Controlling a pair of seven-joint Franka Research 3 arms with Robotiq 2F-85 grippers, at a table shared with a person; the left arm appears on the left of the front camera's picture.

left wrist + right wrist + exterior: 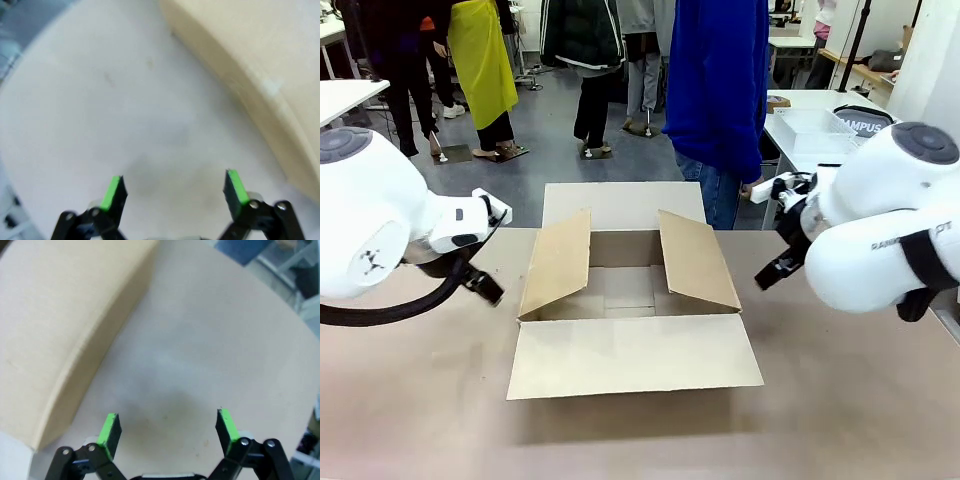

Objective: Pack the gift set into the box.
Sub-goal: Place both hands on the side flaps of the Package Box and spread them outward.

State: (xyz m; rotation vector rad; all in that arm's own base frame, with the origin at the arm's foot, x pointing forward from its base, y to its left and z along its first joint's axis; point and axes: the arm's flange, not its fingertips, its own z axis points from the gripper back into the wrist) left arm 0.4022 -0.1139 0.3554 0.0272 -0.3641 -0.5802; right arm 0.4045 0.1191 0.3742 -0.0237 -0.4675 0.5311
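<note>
Front view: the box (635, 355) lies midway between the arms, long axis crosswise; both jaws gape, empty.

Left end effector (174, 181) and right end effector (167, 418) both hover spread wide, empty.

Left wrist shot's blurry — the box (250, 65) runs off its top and right edges — person (718, 90) in blue's cropped up top in the front view.

Light brown table (840, 400), open cardboard box (630, 355) resting at its centre
</note>
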